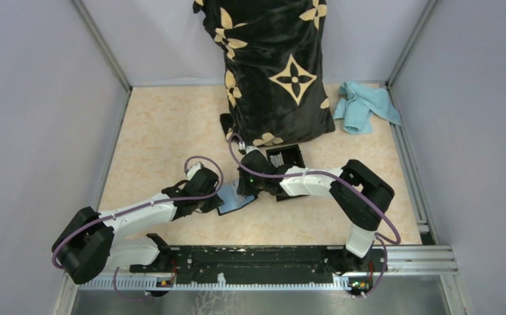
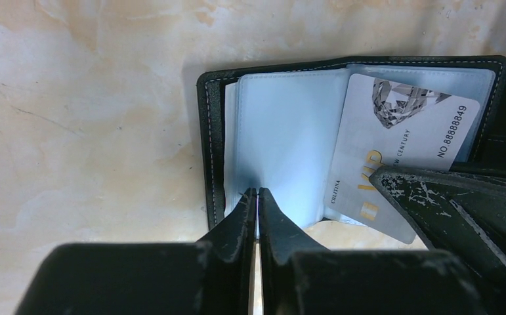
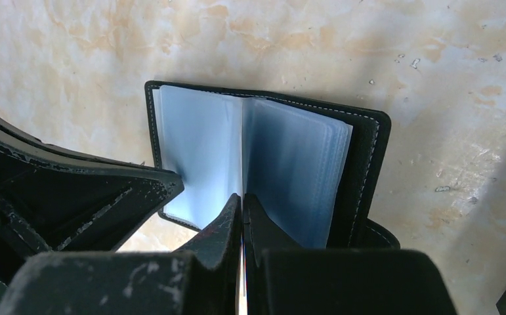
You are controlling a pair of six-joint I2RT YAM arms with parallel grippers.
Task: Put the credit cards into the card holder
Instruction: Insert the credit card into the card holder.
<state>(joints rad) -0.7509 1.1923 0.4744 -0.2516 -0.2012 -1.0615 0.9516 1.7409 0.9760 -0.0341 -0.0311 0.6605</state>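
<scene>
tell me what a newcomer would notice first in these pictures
Probably the big black cloth with gold flowers, draped at the back of the table and towering over everything in the top view. Next, mid-table, the left gripper and right gripper meet over the open card holder, the left closed at the edge of a clear sleeve, the right on a card. In the left wrist view a pale card printed VIP is held slanted over one page by the right gripper.

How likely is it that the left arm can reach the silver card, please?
Very likely: the left fingers pinch a clear sleeve of the card holder, and the right fingers hold the silver card close by.
</scene>
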